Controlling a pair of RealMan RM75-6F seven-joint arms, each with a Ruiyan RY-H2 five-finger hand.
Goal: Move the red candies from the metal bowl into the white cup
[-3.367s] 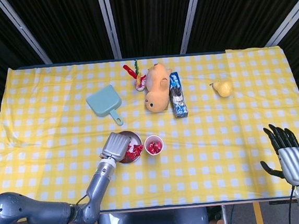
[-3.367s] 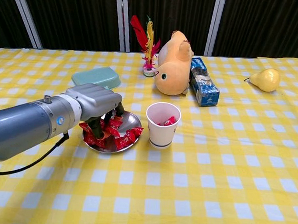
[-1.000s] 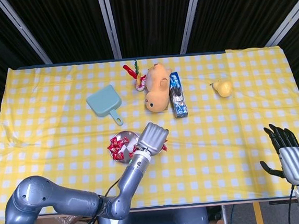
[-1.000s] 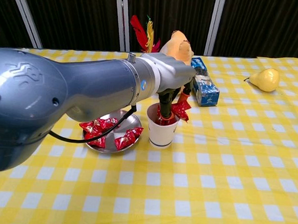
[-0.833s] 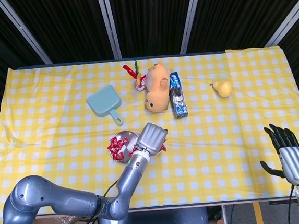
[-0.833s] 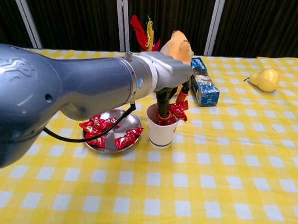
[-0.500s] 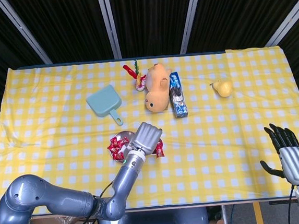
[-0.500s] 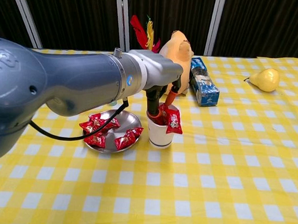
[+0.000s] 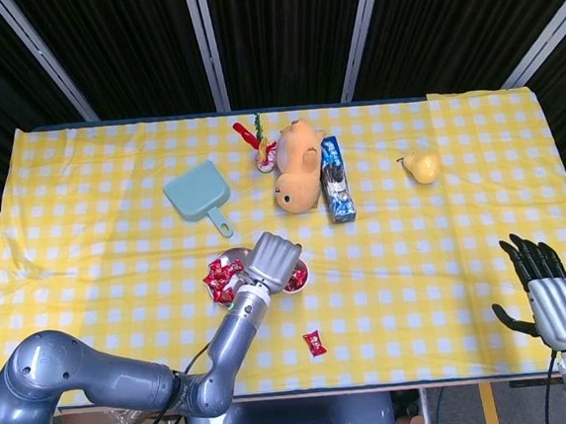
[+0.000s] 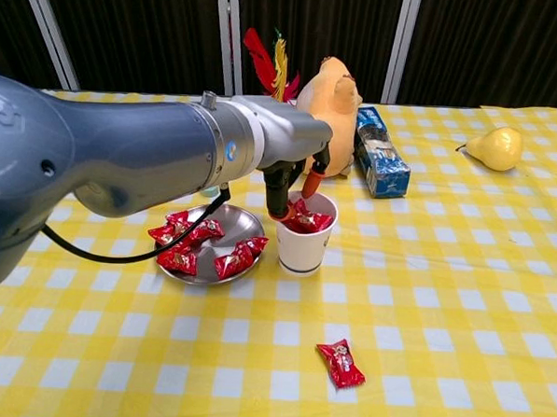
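While the left hand [image 10: 286, 148] hovered over the near-left rim of the white cup [image 10: 305, 234], its fingers [image 10: 281, 199] pointed down toward the rim with nothing visibly held between them, though whether they were fully spread could not be told. Red candies [image 10: 306, 218] showed inside the cup, and more of them lay in the metal bowl [image 10: 229, 226] just left of it, with the two vessels almost touching. One stray candy [image 10: 340, 362] lay on the yellow checked tablecloth [image 10: 460, 302], nearer than the cup and a little to its right. At the far right near edge, the right hand [image 9: 548, 293] was held over the table's edge, empty, fingers extended and apart. Farther back stood a plush toy [image 10: 328, 113], a feathered shuttlecock [image 10: 277, 82], a blue packet [image 10: 379, 162], a green dustpan [image 9: 197, 193] and a pear [image 10: 495, 147].
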